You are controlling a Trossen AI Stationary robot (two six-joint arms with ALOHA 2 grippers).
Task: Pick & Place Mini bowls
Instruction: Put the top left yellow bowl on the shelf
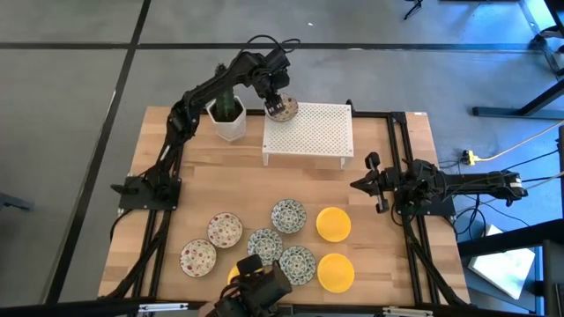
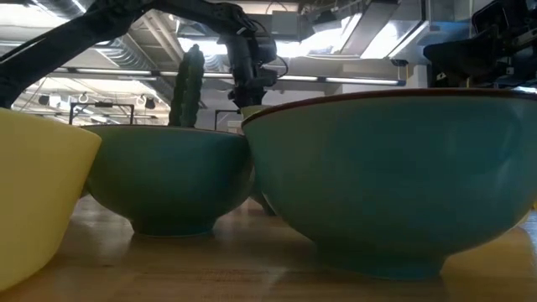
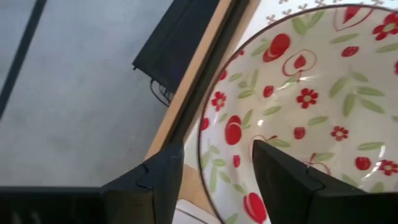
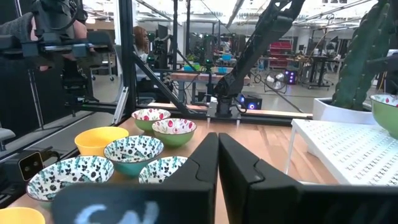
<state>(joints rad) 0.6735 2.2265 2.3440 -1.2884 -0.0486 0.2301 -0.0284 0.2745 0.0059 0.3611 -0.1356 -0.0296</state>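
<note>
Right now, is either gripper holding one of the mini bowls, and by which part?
Neither holds one. The left gripper is open, its fingers either side of the red floral bowl's rim on the white rack. The right gripper is shut, empty.

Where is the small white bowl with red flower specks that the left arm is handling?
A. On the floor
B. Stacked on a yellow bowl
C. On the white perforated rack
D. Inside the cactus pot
C: the small white bowl with red flower specks sits at the corner of the white perforated rack, with the left end effector over it.

Even overhead light on the table [image 1: 220, 189], soft short shadows, bright ceiling strips [image 2: 336, 80] backlighting the low view, near bowls [image 2: 394, 176] dark and blurred, wrist closeup soft, mild glare on floor [image 1: 70, 97]
</note>
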